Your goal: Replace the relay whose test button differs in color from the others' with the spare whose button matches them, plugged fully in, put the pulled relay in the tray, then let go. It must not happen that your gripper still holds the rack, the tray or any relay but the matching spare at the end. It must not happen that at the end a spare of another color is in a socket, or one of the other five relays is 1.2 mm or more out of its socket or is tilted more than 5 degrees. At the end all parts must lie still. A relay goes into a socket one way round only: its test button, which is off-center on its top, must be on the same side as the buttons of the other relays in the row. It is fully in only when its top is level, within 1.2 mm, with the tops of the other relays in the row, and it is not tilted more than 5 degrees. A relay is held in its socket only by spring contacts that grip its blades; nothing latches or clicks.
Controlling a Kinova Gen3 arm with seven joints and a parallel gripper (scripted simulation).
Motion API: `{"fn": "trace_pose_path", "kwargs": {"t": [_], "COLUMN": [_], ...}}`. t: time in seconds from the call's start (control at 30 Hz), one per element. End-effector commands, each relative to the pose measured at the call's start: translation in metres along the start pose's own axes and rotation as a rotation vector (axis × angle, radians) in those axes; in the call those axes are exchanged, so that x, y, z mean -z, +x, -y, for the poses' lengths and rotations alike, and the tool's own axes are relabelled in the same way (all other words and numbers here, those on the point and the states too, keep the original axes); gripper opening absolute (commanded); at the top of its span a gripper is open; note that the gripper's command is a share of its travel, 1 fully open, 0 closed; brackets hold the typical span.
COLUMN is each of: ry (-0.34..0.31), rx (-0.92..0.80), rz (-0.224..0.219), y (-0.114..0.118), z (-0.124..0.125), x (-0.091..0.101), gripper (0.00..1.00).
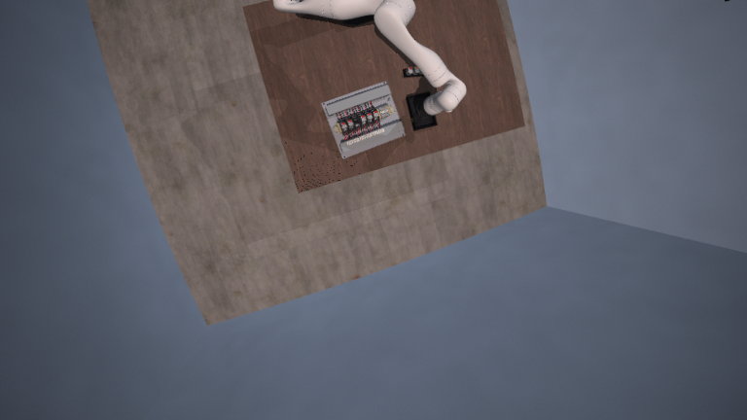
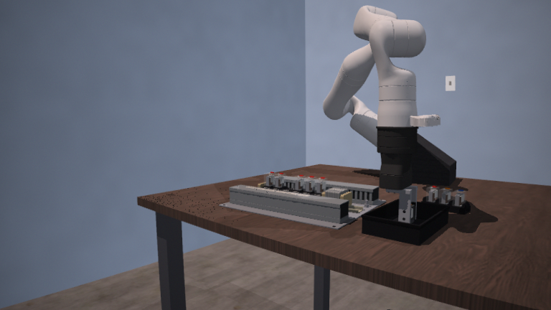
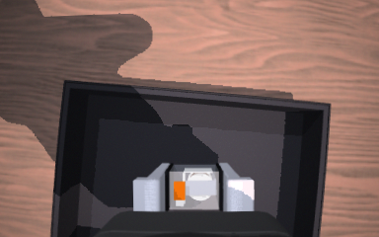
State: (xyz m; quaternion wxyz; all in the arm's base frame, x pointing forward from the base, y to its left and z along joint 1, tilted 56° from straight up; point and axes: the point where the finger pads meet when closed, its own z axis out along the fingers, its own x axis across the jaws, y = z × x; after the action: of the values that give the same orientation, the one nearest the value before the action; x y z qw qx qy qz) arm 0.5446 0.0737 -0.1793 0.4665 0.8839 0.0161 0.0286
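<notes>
My gripper (image 2: pixel 406 214) (image 3: pixel 194 180) is shut on a relay (image 3: pixel 202 190) with an orange button, seen on the left of its top in the wrist view. The fingertips are down inside the black tray (image 2: pixel 389 231) (image 3: pixel 306 148) (image 1: pixel 421 122); whether the relay touches the tray floor is hidden. In the socket row, relays with red buttons (image 2: pixel 309 186) (image 1: pixel 370 117) stand with one gap between them. The spare holder (image 2: pixel 461 209) (image 1: pixel 406 72) bears three relays: one with a red button (image 2: pixel 432 194), one with orange (image 2: pixel 445 196), one with blue (image 2: pixel 459 198).
The panel (image 1: pixel 360 148) (image 2: pixel 338 225) lies left of the tray in the top view. Grey ducts (image 2: pixel 288 204) flank its socket row. Pale terminal blocks (image 2: pixel 337 192) stand at the row's tray-side end. The spare holder is close behind the tray. The tray walls surround the fingers.
</notes>
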Motion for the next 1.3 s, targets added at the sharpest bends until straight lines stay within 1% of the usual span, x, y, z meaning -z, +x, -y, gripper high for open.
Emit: {"fn": "trace_pose_path", "kwargs": {"t": [0.0,0.43,0.5,0.53,1.0,1.07,1.1,1.27], "ry": [0.000,-0.003,-0.003,0.001,-0.003,-0.003,0.000,-0.001], "rx": [0.002,0.014,0.014,0.001,0.014,0.014,0.002,0.006], "rz": [0.001,0.014,0.014,-0.003,0.014,0.014,-0.001,0.004], "y": [-0.001,-0.008,-0.008,-0.001,-0.010,-0.010,-0.003,-0.006], "z": [0.000,0.000,0.000,0.000,0.000,0.000,0.000,0.000], "x": [-0.001,-0.010,-0.010,0.000,-0.008,-0.008,0.001,-0.002], "gripper": [0.00,0.00,0.00,0.00,0.00,0.00,0.00,0.00]}}
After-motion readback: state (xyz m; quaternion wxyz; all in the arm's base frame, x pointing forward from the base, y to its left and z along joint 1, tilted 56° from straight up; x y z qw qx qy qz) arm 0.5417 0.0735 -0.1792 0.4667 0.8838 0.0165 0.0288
